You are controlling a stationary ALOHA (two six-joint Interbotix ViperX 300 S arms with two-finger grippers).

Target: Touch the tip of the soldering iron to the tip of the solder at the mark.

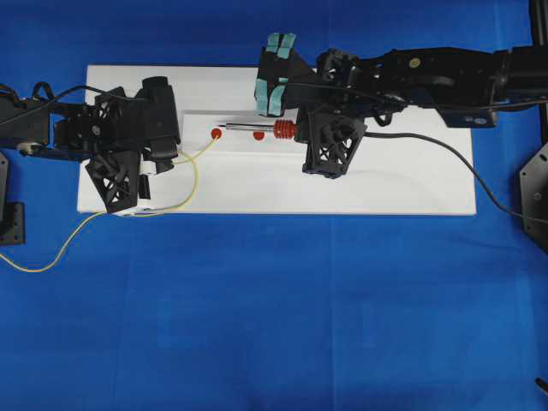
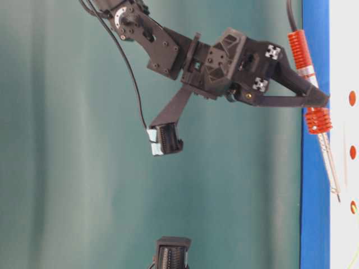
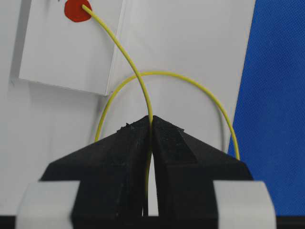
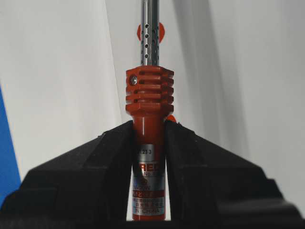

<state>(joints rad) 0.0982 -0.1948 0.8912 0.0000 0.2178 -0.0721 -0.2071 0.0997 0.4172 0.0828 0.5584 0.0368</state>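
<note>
1. On the far left we see the solder (image 1: 195, 171), a very thin yellow wire. It trails off the white board (image 1: 385, 193) onto the blue cloth (image 1: 274, 325) and loops back up on the board.
2. Next comes our left gripper (image 1: 167, 158). Its jaws are pressed together on the solder. In the left wrist view the wire comes straight up out of the thin crack between the two black fingers (image 3: 119, 157).
3. From the jaws the solder (image 3: 128, 62) bends up and to the left. Its tip rests on a red dot (image 3: 76, 10) on a small raised white card (image 3: 66, 52). A second loop of the wire arches behind the jaws.
4. In the view from above, that red dot (image 1: 216, 133) sits just left of the iron's tip. A second red dot (image 1: 259, 135) lies under the metal shaft.
5. Then we see the soldering iron (image 1: 261, 129). It points left, toward the solder's tip. We cannot tell if the two tips touch.
6. On the right is our right gripper (image 1: 330, 150). Its jaws are squeezed on the soldering iron (image 4: 148, 143), holding the smooth orange body just behind the ribbed part. The ribs and the metal shaft stick out in front of the black fingers (image 4: 86, 171).
7. In the table-level view the iron (image 2: 317, 117) tilts toward the board, with its point close to the board.
8. The black cord (image 1: 462, 167) runs off to the right.
</note>
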